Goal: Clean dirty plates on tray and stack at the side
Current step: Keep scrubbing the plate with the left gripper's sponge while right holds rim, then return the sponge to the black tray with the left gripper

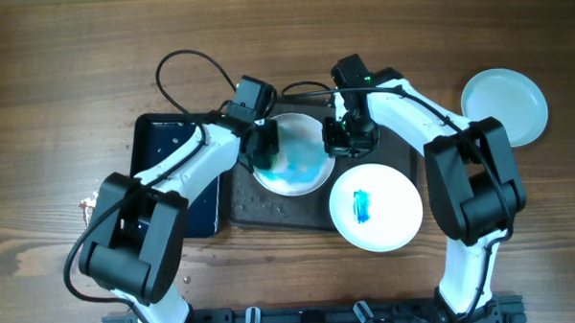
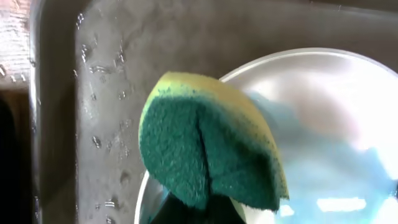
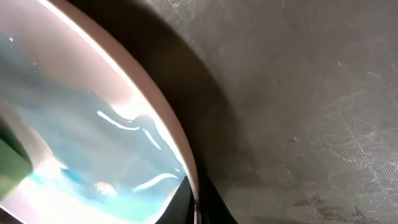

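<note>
A white plate (image 1: 302,161) smeared with wet blue lies on the dark tray (image 1: 270,212). My left gripper (image 1: 265,145) is shut on a green and yellow sponge (image 2: 208,149), held over the plate's left edge (image 2: 323,130). My right gripper (image 1: 340,140) is shut on the plate's right rim (image 3: 165,134), the rim between its fingers. A second plate (image 1: 375,208) with a blue smear at its centre lies on the tray's right front corner. A third plate (image 1: 504,106), clean, lies on the table at the far right.
A glossy black tray (image 1: 167,156) wet with droplets lies left of the dark tray, under my left arm. Water drops dot the dark tray's left part (image 2: 106,93). Cables run along the back of the table (image 1: 183,64).
</note>
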